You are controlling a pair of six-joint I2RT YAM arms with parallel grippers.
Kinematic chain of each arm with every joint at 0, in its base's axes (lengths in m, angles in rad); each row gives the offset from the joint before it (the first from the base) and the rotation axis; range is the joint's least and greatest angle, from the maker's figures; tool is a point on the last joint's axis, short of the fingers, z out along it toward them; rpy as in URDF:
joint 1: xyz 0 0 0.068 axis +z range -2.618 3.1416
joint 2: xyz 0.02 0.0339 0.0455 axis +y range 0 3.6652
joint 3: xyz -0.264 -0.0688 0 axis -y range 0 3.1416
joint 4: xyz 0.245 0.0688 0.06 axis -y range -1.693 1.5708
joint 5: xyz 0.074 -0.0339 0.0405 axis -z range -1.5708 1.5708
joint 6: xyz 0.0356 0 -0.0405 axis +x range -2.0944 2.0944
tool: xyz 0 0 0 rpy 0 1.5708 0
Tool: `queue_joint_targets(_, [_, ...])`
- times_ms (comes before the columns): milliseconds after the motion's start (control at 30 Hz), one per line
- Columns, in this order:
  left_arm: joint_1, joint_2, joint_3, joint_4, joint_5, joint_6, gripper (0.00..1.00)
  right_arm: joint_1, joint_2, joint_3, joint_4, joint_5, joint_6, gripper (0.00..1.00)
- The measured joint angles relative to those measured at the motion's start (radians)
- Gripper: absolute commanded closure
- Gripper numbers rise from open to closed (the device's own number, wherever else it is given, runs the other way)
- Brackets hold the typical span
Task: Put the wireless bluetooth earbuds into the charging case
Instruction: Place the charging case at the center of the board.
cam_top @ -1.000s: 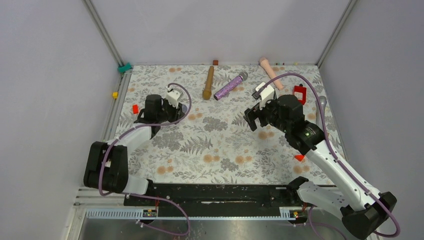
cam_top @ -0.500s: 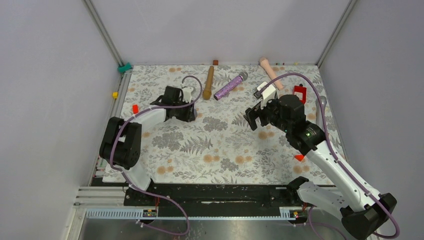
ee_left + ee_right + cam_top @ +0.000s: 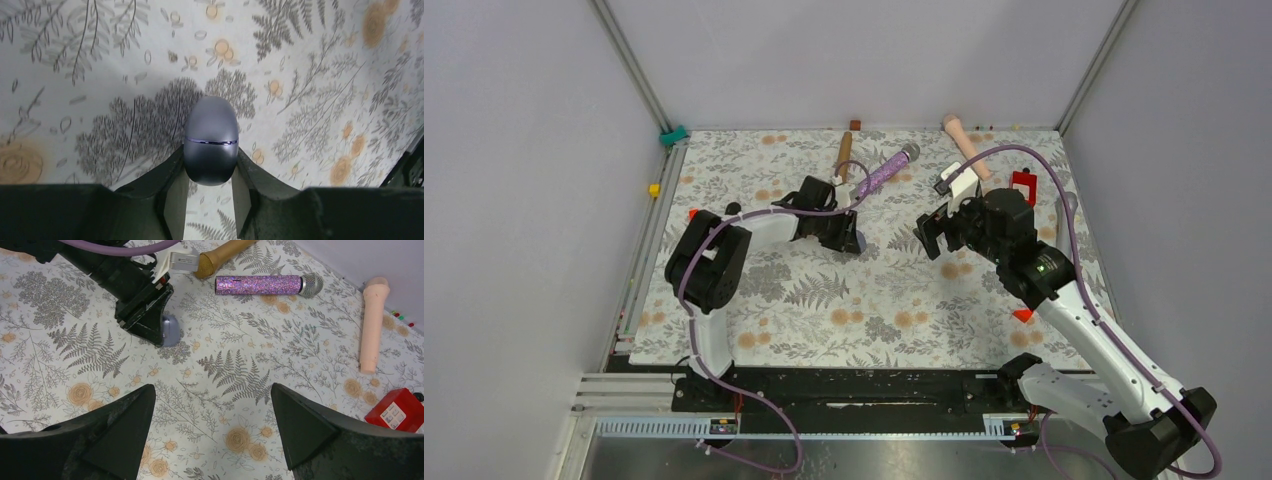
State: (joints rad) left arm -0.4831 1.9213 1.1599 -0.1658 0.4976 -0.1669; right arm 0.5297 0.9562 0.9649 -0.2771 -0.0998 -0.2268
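Note:
My left gripper (image 3: 210, 172) is shut on the charging case (image 3: 210, 142), a closed grey-lilac egg-shaped shell with a thin seam, held low over the flowered mat. In the top view the left gripper (image 3: 851, 241) is at mid-table, just below the microphones. The right wrist view shows the case (image 3: 170, 336) at the tip of the left gripper (image 3: 161, 335). My right gripper (image 3: 212, 388) is open and empty, above the mat to the right of the case; it also shows in the top view (image 3: 934, 232). No earbuds show in any view.
A gold microphone (image 3: 843, 155), a purple glitter microphone (image 3: 886, 170) and a pink microphone (image 3: 964, 140) lie at the back. A red block (image 3: 1024, 186) and a grey microphone (image 3: 1066, 215) sit at the right edge. Another red piece (image 3: 1022, 315) lies near the right arm.
My left arm has swung from the left side of the mat to the middle, carrying the case. The right arm has barely moved.

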Motion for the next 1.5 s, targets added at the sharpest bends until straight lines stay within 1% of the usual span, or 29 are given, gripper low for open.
queue_joint_targets(67, [-0.006,0.034,0.039,0.006,0.010,-0.024,0.88,-0.003,0.000,-0.004,0.002,0.000,0.000,0.06])
queue_joint_targets(233, [-0.010,0.107,0.127,0.021,0.019,-0.068,0.68,-0.015,-0.004,-0.015,0.006,-0.001,0.001,0.06])
queue_joint_targets(367, [-0.011,0.115,0.136,0.026,0.017,-0.074,0.38,-0.027,-0.013,-0.016,0.007,-0.010,0.007,0.06])
queue_joint_targets(400, [-0.011,0.114,0.135,0.027,0.023,-0.077,0.26,-0.029,-0.016,-0.016,0.007,-0.016,0.008,0.06])
queue_joint_targets(433, [-0.011,0.109,0.135,0.029,0.027,-0.076,0.09,-0.031,-0.019,-0.016,0.007,-0.018,0.010,0.06])
queue_joint_targets(467, [-0.011,0.098,0.130,0.032,0.019,-0.072,0.02,-0.033,-0.022,-0.016,0.007,-0.022,0.012,0.06])
queue_joint_targets(600, [-0.001,0.037,0.087,0.021,0.007,-0.043,0.01,-0.040,-0.035,-0.016,0.008,-0.026,0.018,0.06])
queue_joint_targets(700, [0.038,-0.003,0.071,-0.023,0.009,-0.022,0.01,-0.048,-0.045,-0.016,0.009,-0.027,0.023,0.05])
queue_joint_targets(900, [0.216,-0.165,0.056,-0.125,-0.010,0.040,0.01,-0.066,-0.069,-0.018,0.016,-0.053,0.035,0.05])
queue_joint_targets(1000, [0.308,-0.267,0.064,-0.167,-0.074,0.088,0.01,-0.068,-0.074,-0.021,0.022,-0.063,0.041,0.02])
queue_joint_targets(1133, [0.372,-0.325,0.104,-0.201,-0.203,0.167,0.01,-0.070,-0.075,-0.025,0.027,-0.081,0.045,0.00])
queue_joint_targets(1233, [0.390,-0.303,0.137,-0.222,-0.291,0.217,0.01,-0.071,-0.075,-0.030,0.028,-0.091,0.045,0.01])
queue_joint_targets(1300, [0.402,-0.253,0.172,-0.249,-0.346,0.245,0.01,-0.072,-0.075,-0.033,0.028,-0.100,0.048,0.01])
queue_joint_targets(1500, [0.455,-0.014,0.316,-0.337,-0.444,0.280,0.01,-0.072,-0.080,-0.039,0.028,-0.105,0.049,0.00])
